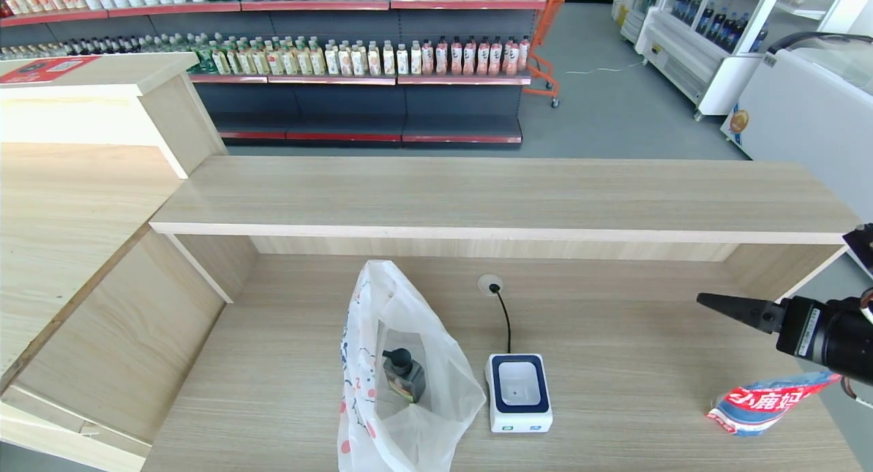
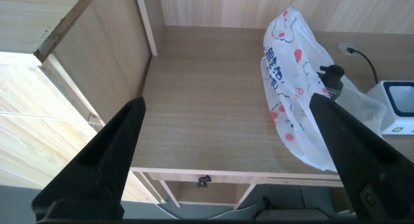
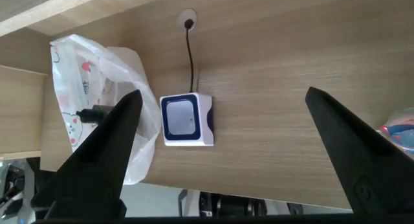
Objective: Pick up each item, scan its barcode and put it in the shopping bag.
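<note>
Left gripper [image 2: 228, 100] and right gripper [image 3: 220, 94] both hung released.
Pump bottle [image 1: 402, 375] sat inside the shopping bag [image 1: 382, 308]; scanner [image 1: 518, 392] stood just beside it; packet [image 1: 764, 404], white characters on red, lay near the right gripper.

White shopping bag [image 1: 372, 417] holding dark pump bottle [image 1: 404, 375], scanner [image 1: 519, 392] beside, red-blue pouch [image 1: 764, 405] far right

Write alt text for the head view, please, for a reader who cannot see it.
A white shopping bag stands open on a wooden counter, a dark pump bottle inside, a barcode scanner beside it. The right claw hangs at the right, near a red-and-blue packet.
</note>
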Robot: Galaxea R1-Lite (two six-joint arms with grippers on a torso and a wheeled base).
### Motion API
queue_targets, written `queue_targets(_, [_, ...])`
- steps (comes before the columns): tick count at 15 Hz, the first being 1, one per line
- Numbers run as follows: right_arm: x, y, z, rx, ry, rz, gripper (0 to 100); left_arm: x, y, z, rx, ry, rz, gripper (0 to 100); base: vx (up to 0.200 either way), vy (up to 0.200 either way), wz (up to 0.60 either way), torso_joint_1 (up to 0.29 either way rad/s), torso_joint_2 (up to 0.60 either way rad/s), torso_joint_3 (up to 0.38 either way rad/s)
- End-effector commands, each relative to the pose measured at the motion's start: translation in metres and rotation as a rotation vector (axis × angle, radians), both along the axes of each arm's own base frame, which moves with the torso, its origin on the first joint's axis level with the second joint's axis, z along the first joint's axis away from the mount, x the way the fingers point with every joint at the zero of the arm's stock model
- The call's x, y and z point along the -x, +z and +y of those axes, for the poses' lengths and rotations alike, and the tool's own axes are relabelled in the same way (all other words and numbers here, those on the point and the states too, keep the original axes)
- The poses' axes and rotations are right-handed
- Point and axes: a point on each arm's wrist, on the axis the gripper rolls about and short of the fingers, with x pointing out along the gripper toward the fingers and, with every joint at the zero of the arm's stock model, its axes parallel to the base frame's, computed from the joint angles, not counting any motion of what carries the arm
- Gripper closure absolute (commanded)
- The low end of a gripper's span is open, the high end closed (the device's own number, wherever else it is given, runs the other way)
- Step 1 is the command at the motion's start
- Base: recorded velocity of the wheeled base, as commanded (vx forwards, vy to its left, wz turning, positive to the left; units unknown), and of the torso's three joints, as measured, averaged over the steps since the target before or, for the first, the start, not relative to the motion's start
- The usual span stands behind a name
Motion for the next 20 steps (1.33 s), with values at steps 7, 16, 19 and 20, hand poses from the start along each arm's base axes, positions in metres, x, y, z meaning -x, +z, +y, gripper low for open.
queue_targets(7, [0.005, 0.001, 0.000, -0.003, -0.004, 0.010, 0, 0.000, 0.000, 0.000, 0.000, 0.000, -0.001, 0, 0.000, -0.171, 0.00, 0.001, 0.00, 0.001])
queue_targets(16, [0.026, -0.004, 0.001, -0.053, -0.020, 0.067, 0, 0.000, 0.000, 0.000, 0.008, 0.001, 0.000, 0, -0.111, 0.000, 0.00, 0.002, 0.00, 0.000])
queue_targets(19, [0.027, -0.003, 0.001, -0.089, -0.036, 0.071, 0, 0.000, 0.000, 0.000, 0.002, 0.001, 0.000, 0, -0.133, 0.000, 0.00, 0.010, 0.01, 0.000])
queue_targets(20, [0.027, -0.002, 0.001, -0.090, -0.037, 0.067, 0, 0.000, 0.000, 0.000, 0.002, 0.001, 0.000, 0, 0.000, 0.000, 0.00, 0.000, 0.00, 0.000])
